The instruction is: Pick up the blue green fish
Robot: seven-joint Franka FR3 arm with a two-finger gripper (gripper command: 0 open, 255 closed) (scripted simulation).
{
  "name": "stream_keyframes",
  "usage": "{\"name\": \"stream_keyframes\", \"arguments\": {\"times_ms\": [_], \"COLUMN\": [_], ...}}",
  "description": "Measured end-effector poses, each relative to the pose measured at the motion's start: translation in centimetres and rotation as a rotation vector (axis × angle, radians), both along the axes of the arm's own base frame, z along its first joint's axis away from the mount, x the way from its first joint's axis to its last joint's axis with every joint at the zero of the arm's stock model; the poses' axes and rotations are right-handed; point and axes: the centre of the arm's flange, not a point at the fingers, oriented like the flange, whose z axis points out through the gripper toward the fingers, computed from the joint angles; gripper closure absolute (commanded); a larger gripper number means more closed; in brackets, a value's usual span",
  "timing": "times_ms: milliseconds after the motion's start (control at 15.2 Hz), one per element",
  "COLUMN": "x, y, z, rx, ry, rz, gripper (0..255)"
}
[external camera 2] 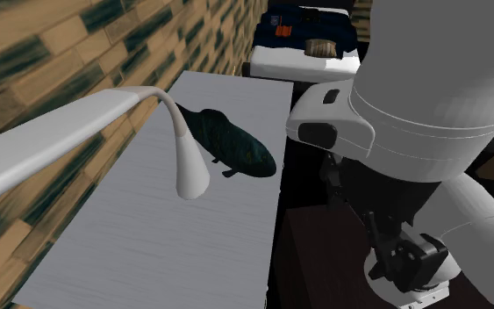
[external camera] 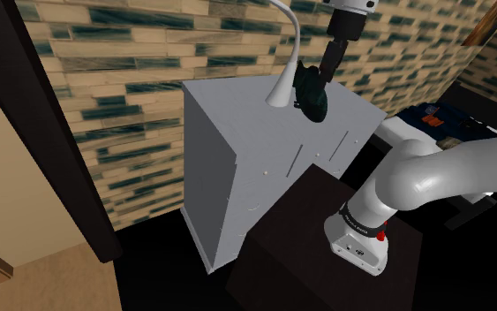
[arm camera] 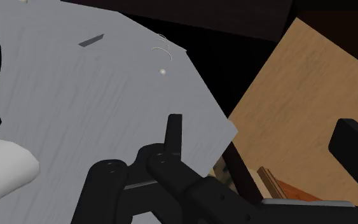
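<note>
Teal-black fish (external camera 2: 236, 147) noted lying on grey cabinet top (external camera 2: 148, 255), just beside white lamp head (external camera 2: 190, 180). Gripper (arm camera: 263, 137) jaws apart, empty. Fish outside the gap, beyond one finger; sideways shift judged necessary.

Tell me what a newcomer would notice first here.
A dark teal fish lies on a grey cabinet's top, with a white gooseneck lamp drooping beside it. Behind stands a wall of tan and teal bricks, and the white arm curves across the shoulder view's right.
</note>
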Motion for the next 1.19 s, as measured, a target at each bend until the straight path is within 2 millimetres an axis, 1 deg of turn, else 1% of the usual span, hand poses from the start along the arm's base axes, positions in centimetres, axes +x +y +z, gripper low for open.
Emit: {"name": "stream_keyframes", "arguments": {"times_ms": [66, 132, 330, 594, 660, 726, 858, 990, 1056, 1188], "x": [0.0, 0.5, 2.0, 4.3, 5.0, 5.2, 6.6, 7.5, 7.6, 8.7], "y": [0.0, -0.5, -2.9, -7.1, -8.1, -9.3, -11.5, -13.8, -15.1, -17.2], "z": [0.0, 0.0, -0.8, -2.2, -2.5, -2.7, -3.1, -3.7, -3.8, -4.4], "rx": [0.0, 0.0, 0.001, 0.002, 0.002, 0.002, 0.002, 0.002, 0.003, 0.003], "ry": [0.0, -0.004, -0.025, -0.06, -0.069, -0.078, -0.096, -0.114, -0.123, -0.141], "rz": [0.0, -0.009, -0.057, -0.13, -0.149, -0.168, -0.205, -0.243, -0.262, -0.299], "gripper": [0, 0, 0, 0, 0, 0, 0, 0, 0, 0]}}
